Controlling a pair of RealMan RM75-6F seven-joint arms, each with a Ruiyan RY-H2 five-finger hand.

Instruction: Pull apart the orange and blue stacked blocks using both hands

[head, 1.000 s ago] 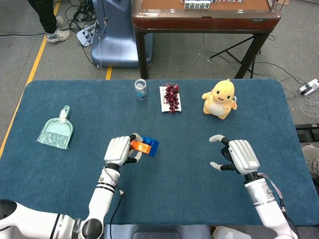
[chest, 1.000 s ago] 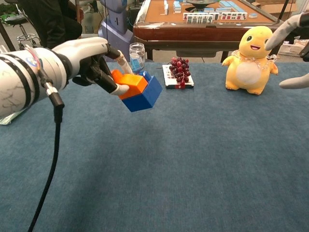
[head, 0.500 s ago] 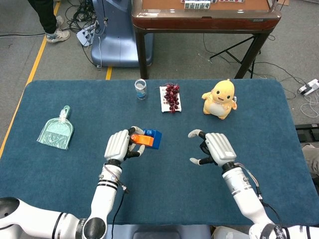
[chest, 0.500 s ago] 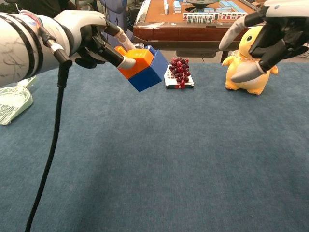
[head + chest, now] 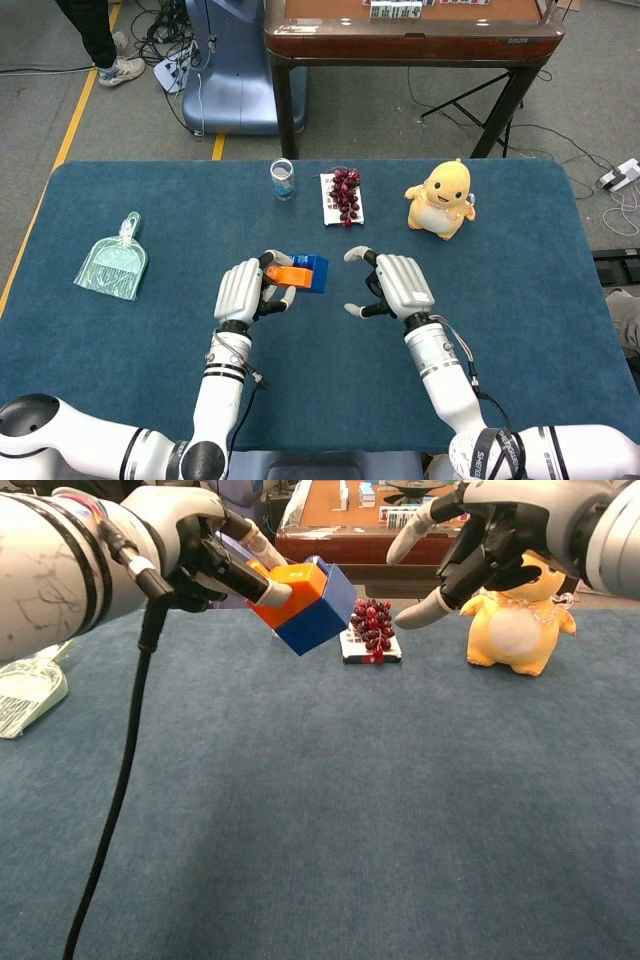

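Note:
My left hand (image 5: 242, 289) (image 5: 190, 545) holds the stacked pair in the air above the table, gripping the orange block (image 5: 289, 275) (image 5: 289, 591). The blue block (image 5: 313, 272) (image 5: 320, 615) is joined to the orange one and sticks out to the right of my fingers, tilted. My right hand (image 5: 396, 283) (image 5: 500, 535) is open, its fingers spread and curved, a short way to the right of the blue block and not touching it.
On the blue table (image 5: 520, 250) stand a yellow plush duck (image 5: 441, 199) (image 5: 521, 605), a white tray of grapes (image 5: 343, 197) (image 5: 372, 631) and a small glass jar (image 5: 283, 179). A green dustpan (image 5: 114, 262) lies at the left. A wooden table (image 5: 410, 35) stands behind.
My right hand has moved left from the table's right side to just beside the blocks. My left hand has lifted the stack higher and tilted it.

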